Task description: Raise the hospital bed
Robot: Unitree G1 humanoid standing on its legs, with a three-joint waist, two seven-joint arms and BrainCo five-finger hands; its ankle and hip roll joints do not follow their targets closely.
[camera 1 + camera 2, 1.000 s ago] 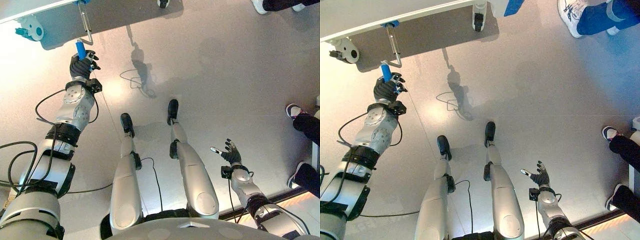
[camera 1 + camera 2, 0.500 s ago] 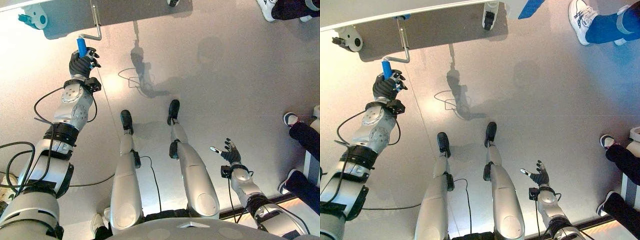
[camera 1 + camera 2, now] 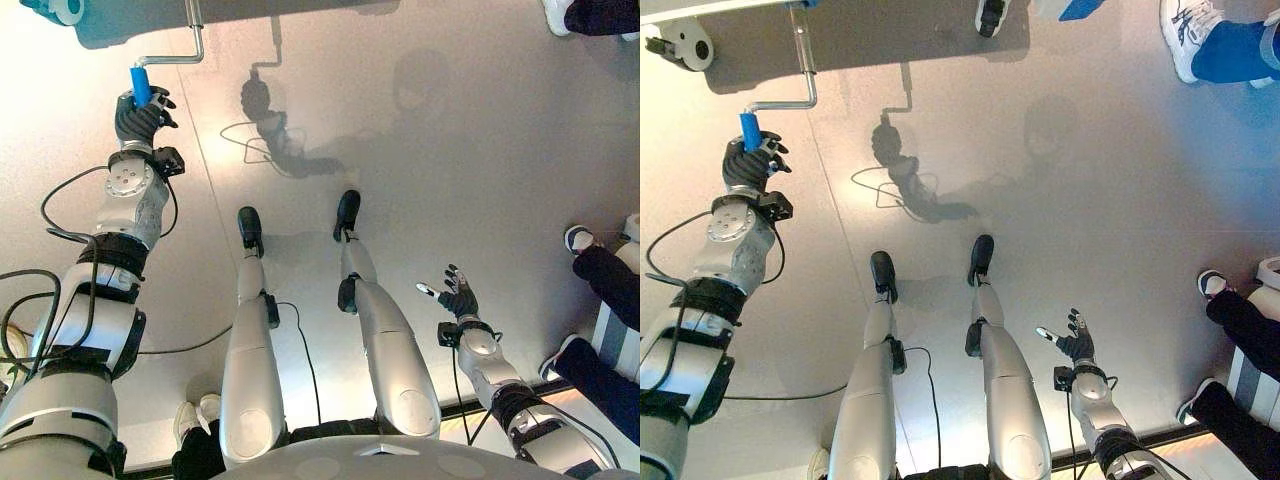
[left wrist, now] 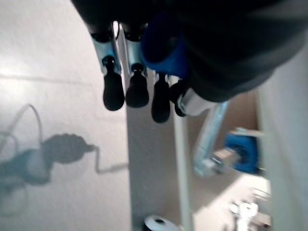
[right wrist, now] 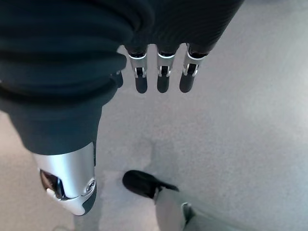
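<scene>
Turned a little since before, the silver crank [image 3: 798,62] with a blue handle [image 3: 748,130] is gripped by the curled left hand [image 3: 745,165]; the right hand [image 3: 1076,345] is spread, holding nothing.

The glossy grey floor [image 3: 1060,180] carries the bed's castor [image 3: 685,42] at upper left, and a person's shoes [image 3: 1185,35] at upper right.

Head stereo pair: both eyes look steeply down at the floor [image 3: 420,150], sharing the left hand [image 3: 138,115] on the blue crank handle [image 3: 749,130] and the right hand [image 3: 1074,345]. Wrist cameras: each very close, facing along its own fingers toward the floor beyond.
</scene>
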